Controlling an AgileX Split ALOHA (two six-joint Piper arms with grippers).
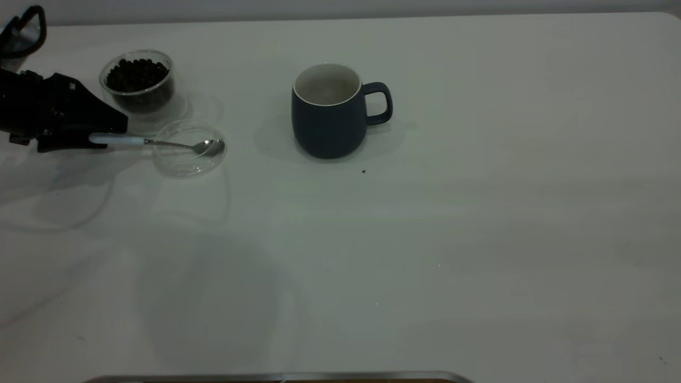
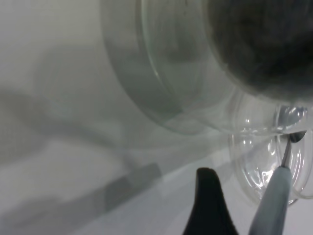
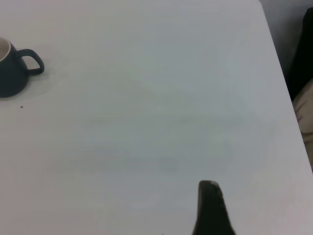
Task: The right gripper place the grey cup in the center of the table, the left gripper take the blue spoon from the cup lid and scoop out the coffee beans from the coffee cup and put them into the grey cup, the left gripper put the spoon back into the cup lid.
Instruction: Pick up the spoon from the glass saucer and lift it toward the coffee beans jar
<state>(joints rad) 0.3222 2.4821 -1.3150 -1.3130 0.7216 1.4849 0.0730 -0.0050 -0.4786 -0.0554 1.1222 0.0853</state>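
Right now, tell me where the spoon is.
In the exterior view the spoon is at the table's left, bowl in the lid, handle at the left gripper, just in front of the coffee cup.

You are looking at a staged robot test bench, not a lived-in kitchen. A large plain white table (image 1: 479,239) with a rounded corner is filling nearly every view, backed by a bare pale wall (image 1: 340,8). A black robot arm (image 1: 48,111) is reaching in from the left edge. Only a few props are sitting out: a mug (image 1: 330,114), a glass cup (image 1: 141,88) of coffee beans, a clear lid (image 1: 186,154) and a spoon (image 1: 159,142).
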